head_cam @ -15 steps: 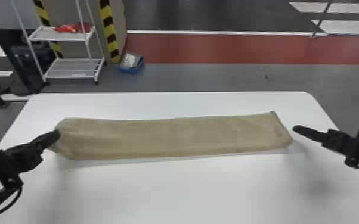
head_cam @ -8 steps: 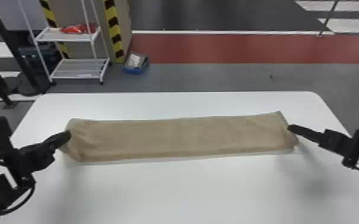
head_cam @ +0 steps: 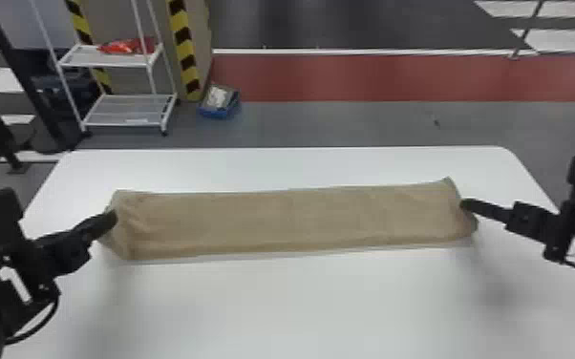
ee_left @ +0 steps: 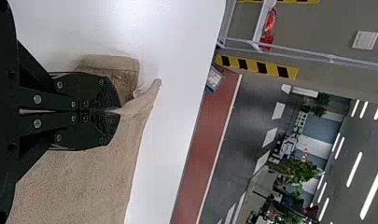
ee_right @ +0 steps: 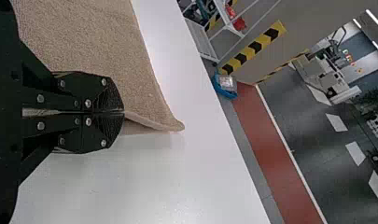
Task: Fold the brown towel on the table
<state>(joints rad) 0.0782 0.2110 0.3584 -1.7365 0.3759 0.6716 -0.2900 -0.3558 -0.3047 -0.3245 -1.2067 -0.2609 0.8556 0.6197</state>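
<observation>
Fingers, two pairs: those of your left gripper (ee_left: 119, 111) were together, clamped on cloth; those of your right gripper (ee_right: 123, 112), likewise. Item, one brown towel (head_cam: 291, 222): it lay as a long, narrow strip across the middle of the head view, over the white table (head_cam: 301, 305). Done, by your operator's reckoning: the lengthwise folding, apparently; the number of layers you could not tell. Outstanding: probably a fold of end toward end, should you have wanted it compact, then release and smoothing. Placement relative to the fingers: the strip ran between your two grippers, its left end wrinkled at the left fingertips, its right end at the right fingertips, a corner projecting past each grip. Beyond, upper left of the head view: one white wheeled rack (head_cam: 124, 112).
</observation>
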